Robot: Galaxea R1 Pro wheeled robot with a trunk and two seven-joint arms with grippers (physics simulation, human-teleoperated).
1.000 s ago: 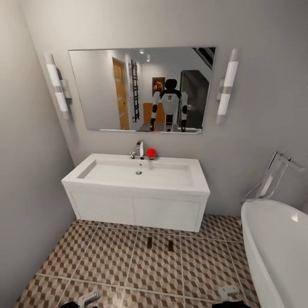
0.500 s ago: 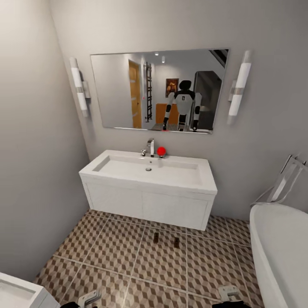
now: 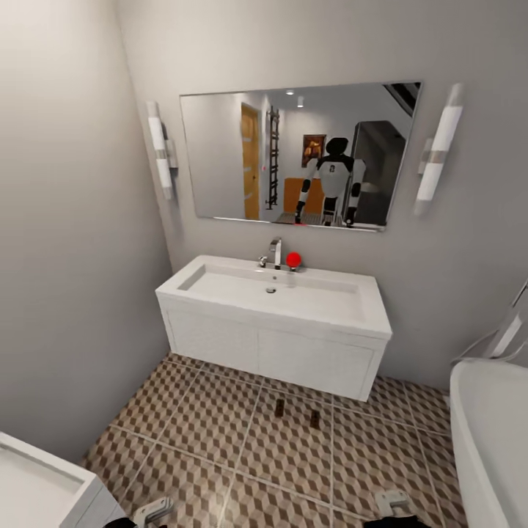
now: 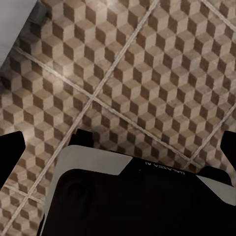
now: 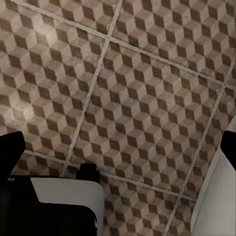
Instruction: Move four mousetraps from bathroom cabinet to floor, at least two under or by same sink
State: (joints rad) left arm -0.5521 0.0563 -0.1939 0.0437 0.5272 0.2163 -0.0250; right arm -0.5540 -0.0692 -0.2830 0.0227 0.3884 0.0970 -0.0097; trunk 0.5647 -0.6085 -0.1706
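Two mousetraps (image 3: 279,408) (image 3: 314,419) lie flat on the bathroom floor (image 3: 213,425), side by side just in front of the sink (image 3: 273,295), which has a chrome tap. The mirror reflects an orange-brown cabinet (image 3: 295,196) behind the robot's figure. My left gripper (image 4: 120,147) hangs over the cube-pattern tiles with its fingers wide apart and nothing between them. My right gripper (image 5: 120,147) is open and empty above the floor (image 5: 128,88) too. Both wrists poke in at the head view's lower edge, well short of the traps.
A white bathtub (image 3: 495,433) curves along the right. The corner of a white unit (image 3: 37,491) sits at the lower left against the grey wall. A red ball (image 3: 293,259) rests by the tap. Open tiles lie between me and the sink.
The whole head view has shifted: the sink and mirror now sit further right and the white unit has come into view at the lower left. The traps have stayed put.
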